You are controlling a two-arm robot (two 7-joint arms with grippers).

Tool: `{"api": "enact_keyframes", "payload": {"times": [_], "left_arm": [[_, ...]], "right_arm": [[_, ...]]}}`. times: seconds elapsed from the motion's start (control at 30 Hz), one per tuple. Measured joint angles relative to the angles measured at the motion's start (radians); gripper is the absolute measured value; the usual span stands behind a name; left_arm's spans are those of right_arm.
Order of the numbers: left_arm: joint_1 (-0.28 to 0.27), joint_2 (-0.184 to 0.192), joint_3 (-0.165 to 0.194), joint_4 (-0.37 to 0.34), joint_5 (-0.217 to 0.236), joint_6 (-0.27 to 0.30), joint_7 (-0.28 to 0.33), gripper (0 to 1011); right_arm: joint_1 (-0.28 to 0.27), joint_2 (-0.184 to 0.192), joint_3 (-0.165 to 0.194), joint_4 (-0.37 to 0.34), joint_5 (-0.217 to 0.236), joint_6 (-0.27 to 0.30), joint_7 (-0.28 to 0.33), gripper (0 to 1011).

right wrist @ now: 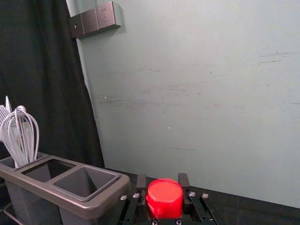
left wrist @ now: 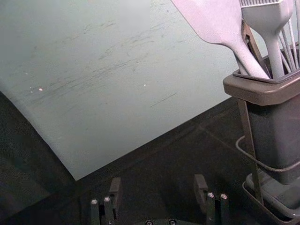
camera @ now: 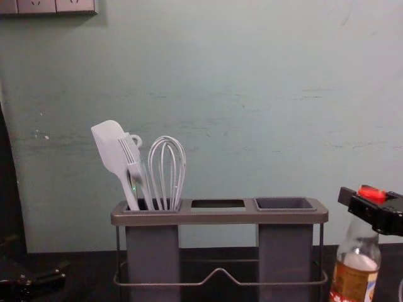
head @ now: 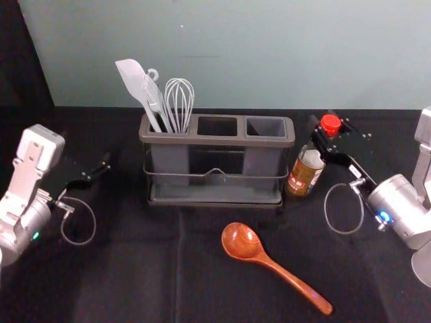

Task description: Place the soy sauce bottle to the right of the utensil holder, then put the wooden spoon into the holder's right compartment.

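As right tool clasps bottle, beside holder

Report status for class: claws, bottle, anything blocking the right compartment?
Right claw closed on soy sauce bottle, right of utensil holder. Left claw open, empty, left of holder. Right compartment unobstructed; wooden spoon lying in front.

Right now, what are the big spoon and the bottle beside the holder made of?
The spoon looks like varnished wood: it's reddish brown with shiny spots on its bowl. The bottle is see-through above its label, so probably glass, maybe clear plastic. Its cap looks like smooth plastic, all bright red.
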Motion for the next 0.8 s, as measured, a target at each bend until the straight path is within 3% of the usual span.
{"api": "enact_keyframes", "payload": {"times": [0.23,0.3,0.37,0.43,0.47,0.67,0.77,0.8], "left_arm": [[0.000,0.000,0.000,0.000,0.000,0.000,0.000,1000],[0.000,0.000,0.000,0.000,0.000,0.000,0.000,1000],[0.000,0.000,0.000,0.000,0.000,0.000,0.000,1000],[0.000,0.000,0.000,0.000,0.000,0.000,0.000,1000],[0.000,0.000,0.000,0.000,0.000,0.000,0.000,1000],[0.000,0.000,0.000,0.000,0.000,0.000,0.000,1000],[0.000,0.000,0.000,0.000,0.000,0.000,0.000,1000],[0.000,0.000,0.000,0.000,0.000,0.000,0.000,1000]], "right_arm": [[0.003,-0.001,0.000,0.004,-0.009,-0.003,-0.001,602],[0.002,-0.001,0.001,0.000,-0.011,-0.003,-0.002,703],[-0.002,-0.001,0.004,-0.011,-0.013,-0.003,-0.005,715],[-0.008,0.002,0.009,-0.025,-0.013,-0.003,-0.007,814],[-0.008,0.002,0.009,-0.025,-0.013,-0.003,-0.007,814],[-0.033,0.016,0.017,-0.097,-0.033,-0.001,-0.025,995],[-0.040,0.020,0.018,-0.118,-0.040,-0.001,-0.028,1003],[-0.055,0.024,0.019,-0.162,-0.053,0.001,-0.035,1000]]}}
